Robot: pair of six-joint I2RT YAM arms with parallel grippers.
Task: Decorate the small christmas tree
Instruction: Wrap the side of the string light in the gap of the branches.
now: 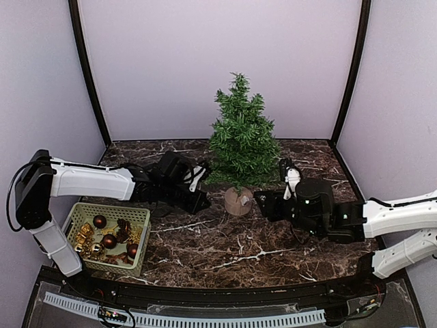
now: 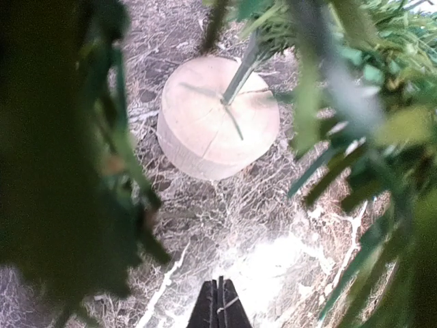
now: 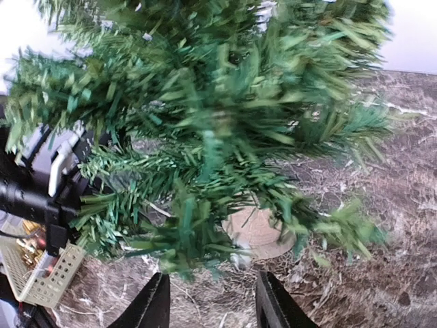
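Note:
The small christmas tree (image 1: 240,137) stands upright at the table's middle back on its round tan wooden base (image 1: 237,200). My left gripper (image 1: 203,201) sits low just left of that base, under the lowest branches. In the left wrist view its fingertips (image 2: 220,301) are pressed together, with a thin pale thread across the seam, and the base (image 2: 217,126) and trunk (image 2: 240,72) lie ahead. My right gripper (image 1: 259,201) is close to the base's right side. In the right wrist view it (image 3: 213,307) stands open with nothing between the fingers, facing the branches (image 3: 218,116) and base (image 3: 258,231).
A pale green basket (image 1: 75,208) sits at the front left by the left arm. It holds dark red balls (image 1: 100,221) and gold ornaments (image 1: 83,236). The basket's corner (image 3: 48,273) also shows in the right wrist view. White walls enclose the marble table (image 1: 225,253).

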